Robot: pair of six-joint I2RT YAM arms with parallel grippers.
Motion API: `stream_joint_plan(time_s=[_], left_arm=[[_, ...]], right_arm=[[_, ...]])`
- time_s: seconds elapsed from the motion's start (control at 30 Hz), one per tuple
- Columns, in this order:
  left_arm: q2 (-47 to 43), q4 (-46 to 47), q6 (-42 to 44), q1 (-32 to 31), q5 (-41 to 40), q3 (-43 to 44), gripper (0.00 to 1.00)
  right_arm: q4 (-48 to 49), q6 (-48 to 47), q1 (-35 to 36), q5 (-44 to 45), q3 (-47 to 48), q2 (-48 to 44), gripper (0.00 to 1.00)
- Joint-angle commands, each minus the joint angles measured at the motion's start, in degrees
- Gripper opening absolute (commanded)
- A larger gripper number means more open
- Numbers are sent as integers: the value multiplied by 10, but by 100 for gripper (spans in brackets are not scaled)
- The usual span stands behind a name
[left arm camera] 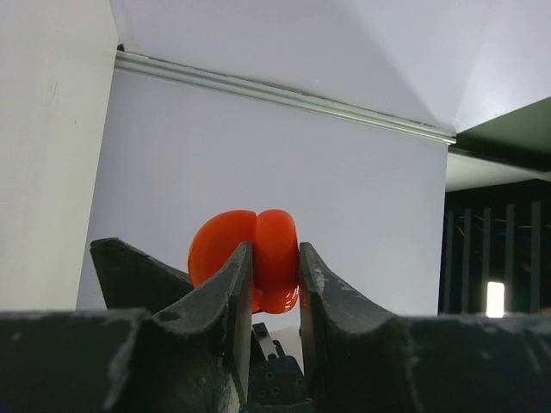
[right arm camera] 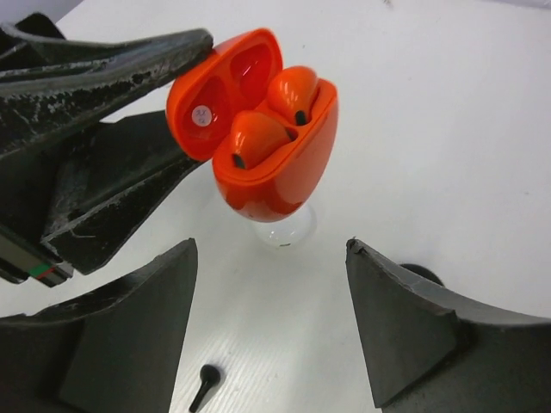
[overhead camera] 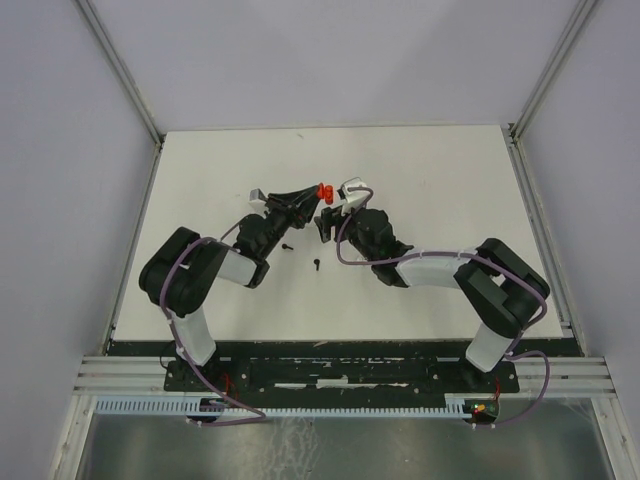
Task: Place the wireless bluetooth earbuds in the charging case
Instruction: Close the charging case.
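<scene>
with the left gripper point(left arm camera: 275, 255) pinching the open charging case point(right arm camera: 280, 176) at upper centre, the spread, empty right gripper point(right arm camera: 271, 249) should press both red earbuds point(right arm camera: 258, 138) fully home (gently, no sideways shove).

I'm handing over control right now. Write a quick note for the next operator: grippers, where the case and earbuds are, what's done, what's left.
Left gripper: shut on the red charging case, holding it above the table with its lid open.
Right gripper: open, empty, facing the case.
Done: two red earbuds sit in the case.
Left: the lid is not closed. Two black earbuds lie loose on the table under the arms.
</scene>
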Motion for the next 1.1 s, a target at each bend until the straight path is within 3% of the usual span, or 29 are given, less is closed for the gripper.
stream_joint_plan(time_s=[0.0, 0.4, 0.8, 1.07], left_arm=[[-21, 13, -21, -3, -8, -6, 3], [34, 97, -46, -9, 15, -33, 3], [41, 120, -43, -9, 21, -59, 3], [49, 124, -41, -8, 25, -50, 3]], right_arm=[[123, -42, 0, 42, -15, 16, 78], [167, -79, 0, 88, -17, 41, 79], [178, -125, 0, 164, -34, 21, 81], [173, -127, -1, 169, -51, 2, 82]])
